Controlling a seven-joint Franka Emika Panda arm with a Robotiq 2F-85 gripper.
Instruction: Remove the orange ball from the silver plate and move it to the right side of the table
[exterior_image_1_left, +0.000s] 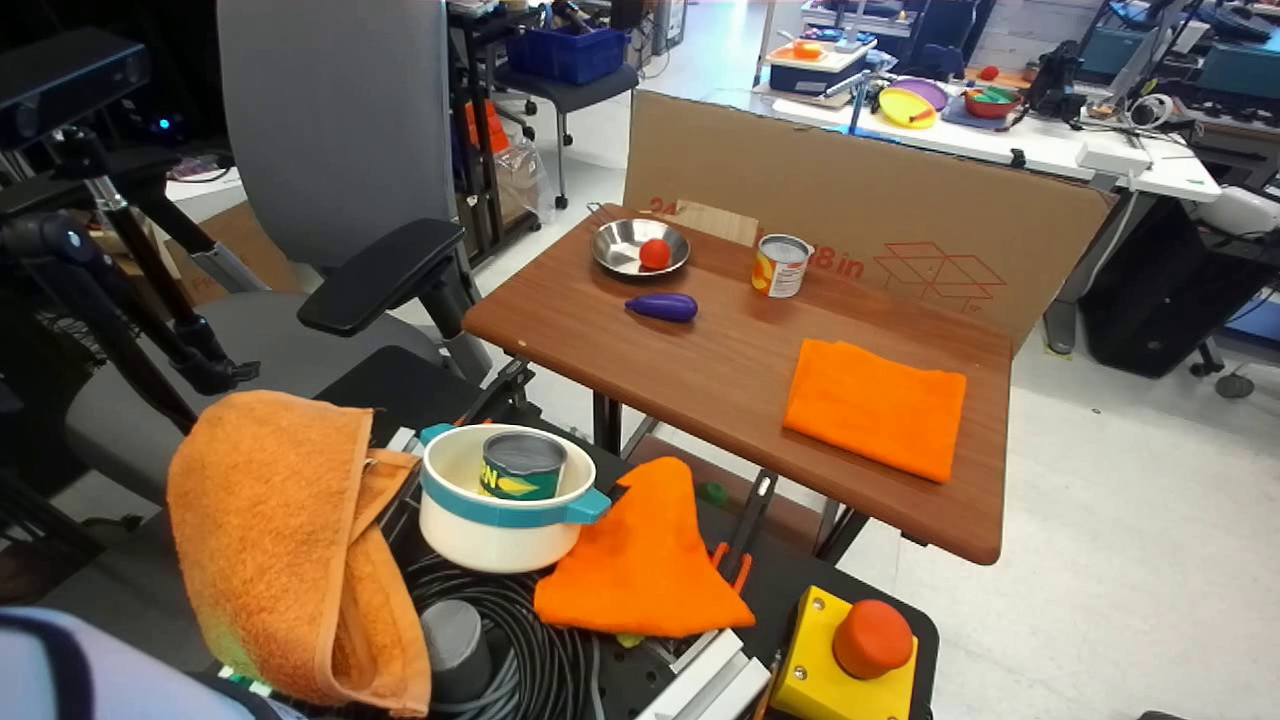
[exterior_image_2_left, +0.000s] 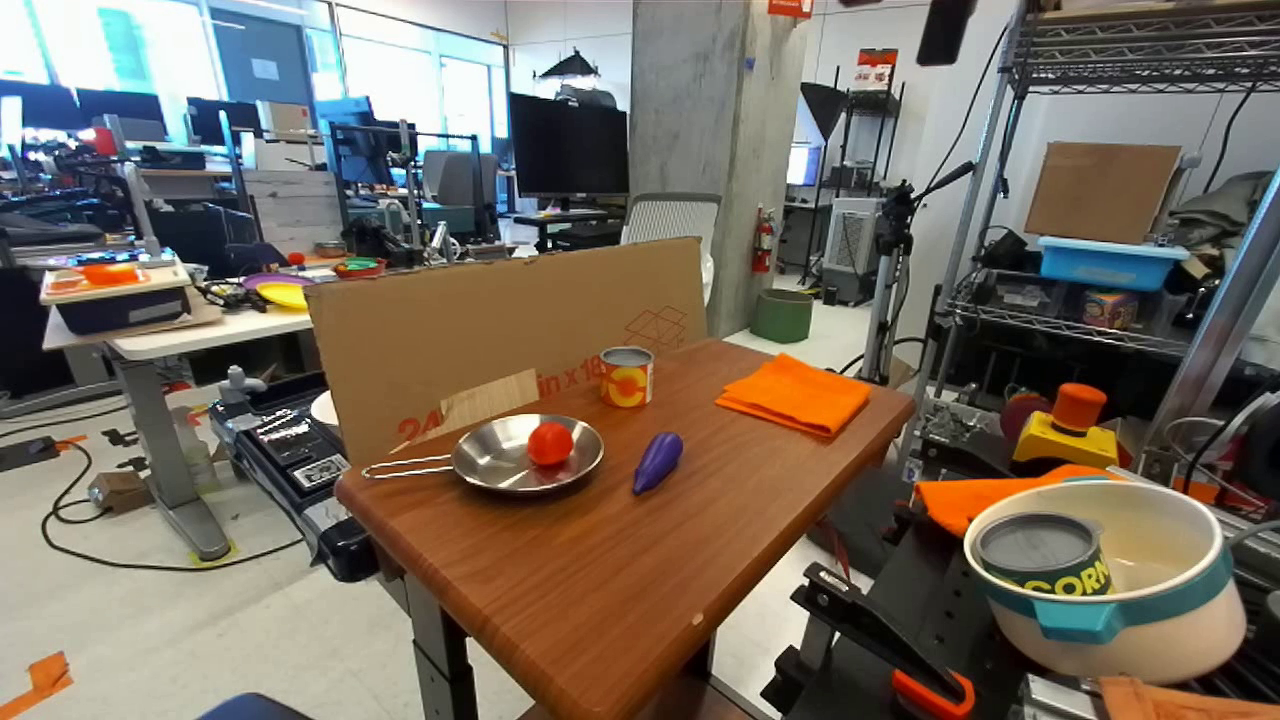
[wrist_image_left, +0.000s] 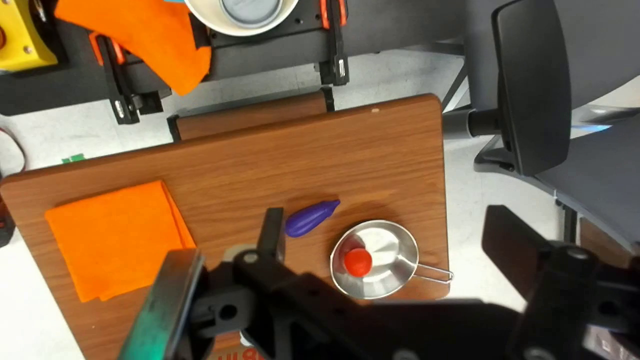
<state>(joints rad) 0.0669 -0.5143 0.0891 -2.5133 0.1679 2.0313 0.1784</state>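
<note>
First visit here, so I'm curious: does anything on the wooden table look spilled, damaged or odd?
I see no spill, but a pale spot at the edge of the table contrasts with the brown, perhaps a chip.

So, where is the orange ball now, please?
In the wrist view, the orange ball sits inside the silver plate, left of its centre, near the purple eggplant.

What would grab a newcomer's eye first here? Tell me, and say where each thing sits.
Probably the folded orange cloth, flat on one end of the wooden table. Next, the orange-red ball inside the shiny metal pan near the opposite end, with the purple eggplant lying beside the pan.
</note>
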